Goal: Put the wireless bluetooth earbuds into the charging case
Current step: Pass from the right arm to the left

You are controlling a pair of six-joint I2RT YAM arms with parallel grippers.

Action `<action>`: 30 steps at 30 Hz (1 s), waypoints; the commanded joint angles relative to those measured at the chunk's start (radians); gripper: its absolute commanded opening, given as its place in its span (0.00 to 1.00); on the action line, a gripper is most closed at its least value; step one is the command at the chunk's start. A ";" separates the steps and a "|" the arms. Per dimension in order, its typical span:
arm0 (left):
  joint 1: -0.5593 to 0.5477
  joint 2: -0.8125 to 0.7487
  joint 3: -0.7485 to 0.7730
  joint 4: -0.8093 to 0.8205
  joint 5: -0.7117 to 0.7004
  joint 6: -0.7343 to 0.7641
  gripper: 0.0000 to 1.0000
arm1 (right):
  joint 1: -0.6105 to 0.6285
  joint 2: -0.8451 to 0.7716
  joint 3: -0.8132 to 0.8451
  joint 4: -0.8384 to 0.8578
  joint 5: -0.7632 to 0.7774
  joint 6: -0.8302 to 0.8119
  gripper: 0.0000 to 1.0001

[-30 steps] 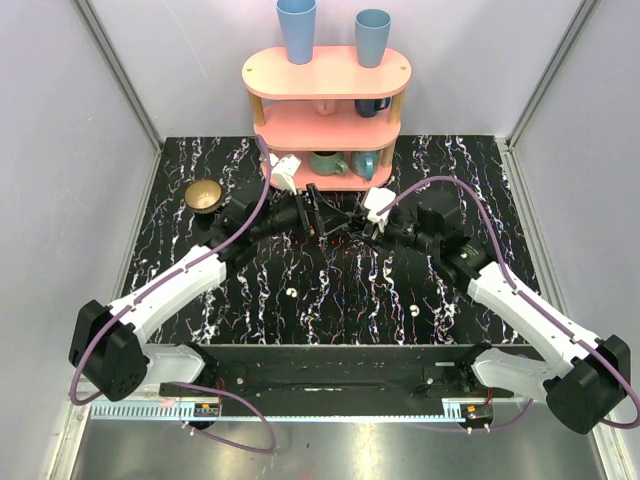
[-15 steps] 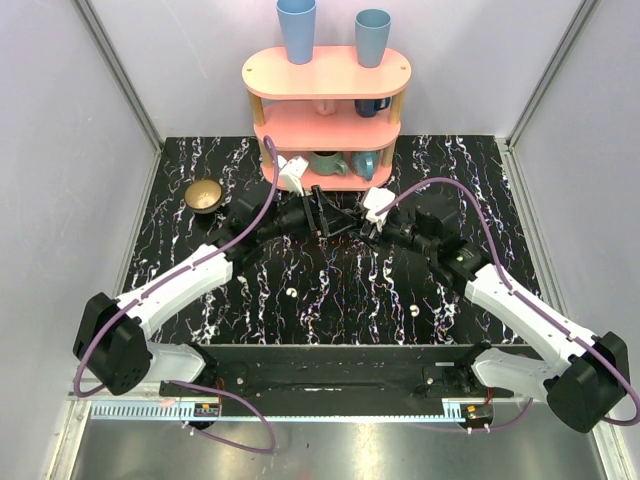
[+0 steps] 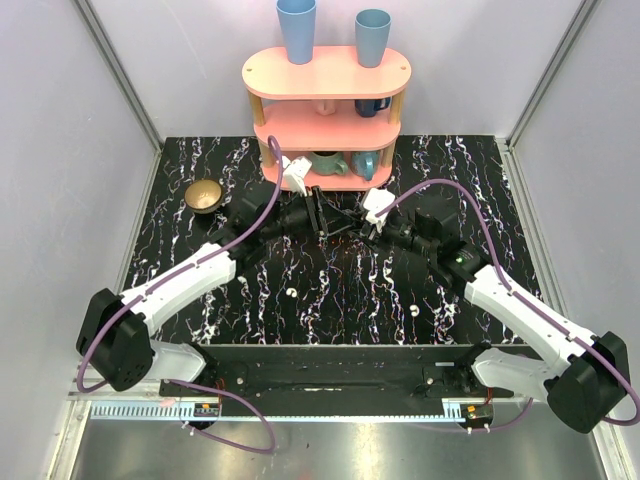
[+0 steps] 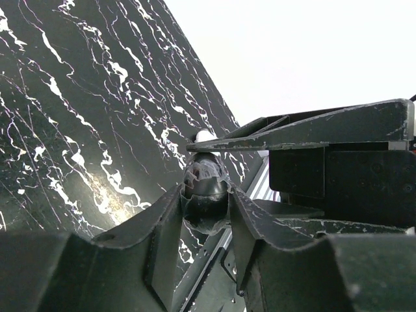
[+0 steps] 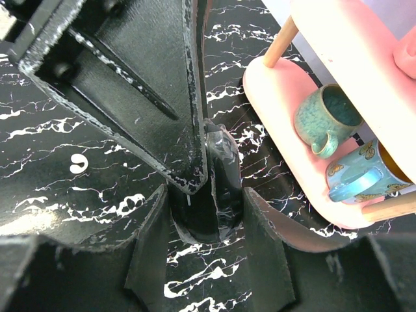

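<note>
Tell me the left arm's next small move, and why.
Probably lift the left tool slightly to pry open the dark glossy rounded case: both it and the right tool pinch that case, while a tiny white plastic earbud lies loose on the black marble-patterned tabletop.

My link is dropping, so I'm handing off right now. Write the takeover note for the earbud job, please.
Grippers: left gripper shut on the small glossy dark rounded charging case; right gripper shut on the same case from the opposite side.
Earbuds: the two tiny white plastic earbuds lie loose on the black marble-patterned tabletop, nearer the arm bases.
Done: case gripped by both.
Left: both earbuds to pick up and insert; whether the lid is open, I cannot tell.
</note>
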 commanded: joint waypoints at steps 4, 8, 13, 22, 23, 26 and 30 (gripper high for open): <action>-0.005 0.007 0.051 0.054 0.035 -0.001 0.41 | 0.012 -0.025 -0.004 0.063 0.024 0.012 0.00; -0.005 0.009 0.053 0.046 0.042 0.003 0.42 | 0.013 -0.022 -0.004 0.066 0.024 0.010 0.00; -0.005 0.009 0.059 0.046 0.048 0.011 0.27 | 0.010 -0.025 -0.004 0.067 0.019 0.011 0.00; -0.006 0.020 0.070 0.044 0.076 0.049 0.00 | 0.012 -0.041 -0.013 0.112 0.036 0.062 0.67; -0.005 0.010 0.068 0.043 0.070 0.069 0.00 | 0.010 -0.044 -0.013 0.116 0.042 0.082 0.70; -0.005 -0.023 0.067 0.005 0.021 0.141 0.00 | 0.012 -0.068 -0.015 0.113 0.019 0.102 0.80; -0.005 -0.097 0.047 -0.022 -0.089 0.259 0.00 | 0.012 -0.114 -0.022 0.109 -0.044 0.248 0.84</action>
